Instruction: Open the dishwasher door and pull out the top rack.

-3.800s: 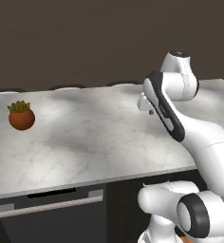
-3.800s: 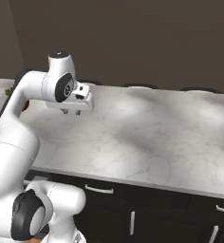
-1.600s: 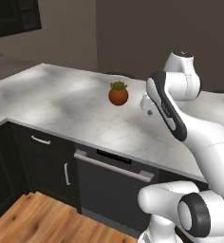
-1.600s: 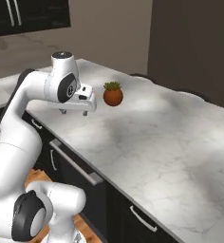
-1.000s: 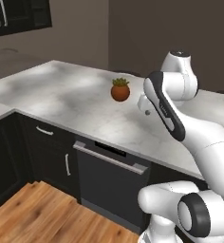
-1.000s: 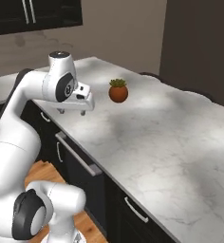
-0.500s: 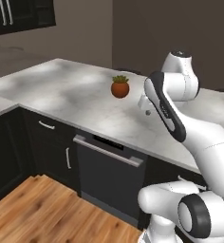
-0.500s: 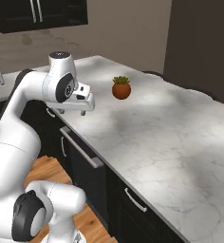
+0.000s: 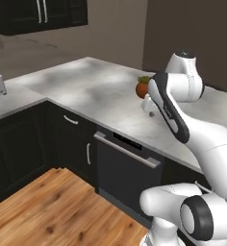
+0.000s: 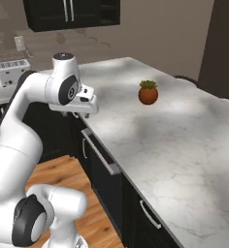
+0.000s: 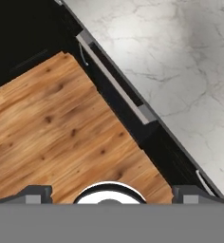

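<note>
A: Dishwasher door (image 9: 126,172), closed, set below the counter's (image 10: 184,145) front edge; bar handle (image 11: 115,82) running just under that edge.

B: Gripper (image 10: 82,109), spread wide and empty, held high above the counter edge, likely pending approach to handle.

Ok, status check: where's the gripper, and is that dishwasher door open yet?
Gripper open, empty, high above the counter edge. Dishwasher door shut, bar handle untouched. Top rack not out. Nothing in the way.
</note>
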Available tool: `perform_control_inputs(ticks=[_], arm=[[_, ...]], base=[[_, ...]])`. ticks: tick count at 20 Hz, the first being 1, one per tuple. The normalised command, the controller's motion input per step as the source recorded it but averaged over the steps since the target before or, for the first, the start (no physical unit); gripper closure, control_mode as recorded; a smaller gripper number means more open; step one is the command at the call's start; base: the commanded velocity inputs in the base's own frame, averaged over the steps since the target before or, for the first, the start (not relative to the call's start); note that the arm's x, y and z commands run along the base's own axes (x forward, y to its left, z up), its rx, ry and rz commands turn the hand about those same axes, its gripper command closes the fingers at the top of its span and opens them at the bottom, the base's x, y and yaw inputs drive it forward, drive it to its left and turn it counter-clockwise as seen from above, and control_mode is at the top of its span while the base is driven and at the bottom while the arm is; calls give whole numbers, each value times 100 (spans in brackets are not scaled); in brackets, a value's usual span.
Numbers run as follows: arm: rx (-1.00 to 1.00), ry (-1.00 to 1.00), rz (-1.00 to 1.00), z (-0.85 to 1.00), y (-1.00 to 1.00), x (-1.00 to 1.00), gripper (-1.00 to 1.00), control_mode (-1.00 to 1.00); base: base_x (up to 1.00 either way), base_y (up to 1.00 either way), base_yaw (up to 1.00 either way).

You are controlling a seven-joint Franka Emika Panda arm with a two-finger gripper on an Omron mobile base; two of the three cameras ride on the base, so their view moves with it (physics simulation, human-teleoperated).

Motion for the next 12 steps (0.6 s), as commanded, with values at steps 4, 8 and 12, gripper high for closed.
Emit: perform_control_inputs(ticks=[4,8,12], arm=[[0,0,0,0,0,0,-100,100],[0,0,0,0,0,0,-100,100],[0,0,0,0,0,0,-100,100]], base=[[0,-24,15],[0,-21,9],[3,-25,4]])
